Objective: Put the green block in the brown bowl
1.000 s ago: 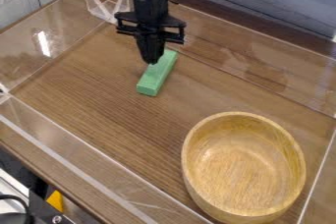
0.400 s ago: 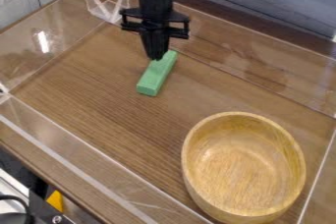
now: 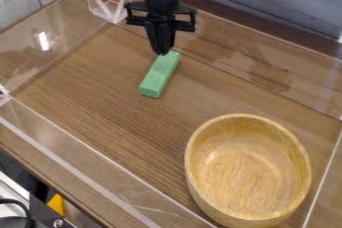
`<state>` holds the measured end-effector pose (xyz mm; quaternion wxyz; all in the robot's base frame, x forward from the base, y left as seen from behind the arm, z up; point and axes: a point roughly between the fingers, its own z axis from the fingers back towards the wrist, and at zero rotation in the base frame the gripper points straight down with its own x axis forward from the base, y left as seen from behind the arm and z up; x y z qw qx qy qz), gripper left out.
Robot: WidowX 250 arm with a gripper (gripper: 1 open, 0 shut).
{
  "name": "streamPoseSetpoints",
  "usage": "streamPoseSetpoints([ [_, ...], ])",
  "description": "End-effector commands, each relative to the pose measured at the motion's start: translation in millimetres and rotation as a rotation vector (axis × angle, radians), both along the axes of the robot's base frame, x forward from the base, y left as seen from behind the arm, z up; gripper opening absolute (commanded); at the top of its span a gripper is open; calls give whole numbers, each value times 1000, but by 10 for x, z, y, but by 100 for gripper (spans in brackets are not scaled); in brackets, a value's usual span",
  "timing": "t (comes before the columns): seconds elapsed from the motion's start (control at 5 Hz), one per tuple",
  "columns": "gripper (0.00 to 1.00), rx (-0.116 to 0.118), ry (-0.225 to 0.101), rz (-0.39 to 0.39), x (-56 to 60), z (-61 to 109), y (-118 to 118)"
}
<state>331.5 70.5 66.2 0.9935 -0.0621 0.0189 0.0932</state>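
The green block [image 3: 160, 74] lies flat on the wooden table, left of centre, its long side running toward the back. My gripper [image 3: 162, 49] points straight down just behind the block's far end, with its black fingers pressed together and nothing between them. Whether the tips still touch the block I cannot tell. The brown bowl [image 3: 191, 167] sits at the front right, upright and with nothing in it, well apart from the block and the gripper.
Clear plastic walls [image 3: 54, 42] ring the wooden table top. A clear piece [image 3: 100, 7] leans in the back left corner. The table's front edge runs across the lower left, with dark gear [image 3: 40, 210] below it.
The shut gripper has edged slightly up and toward the back, off the block's far end. The block and the bowl have stayed where they were.
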Motion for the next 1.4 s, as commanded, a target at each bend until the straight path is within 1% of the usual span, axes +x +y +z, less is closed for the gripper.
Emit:
streamPoseSetpoints([
  [0.0,0,4,-45,-6,111,187,-24],
  [0.8,0,-4,-20,-7,170,225,-67],
  [1.0,100,-2,-10,-13,144,217,-53],
  [1.2,100,1,0,-19,122,200,-37],
])
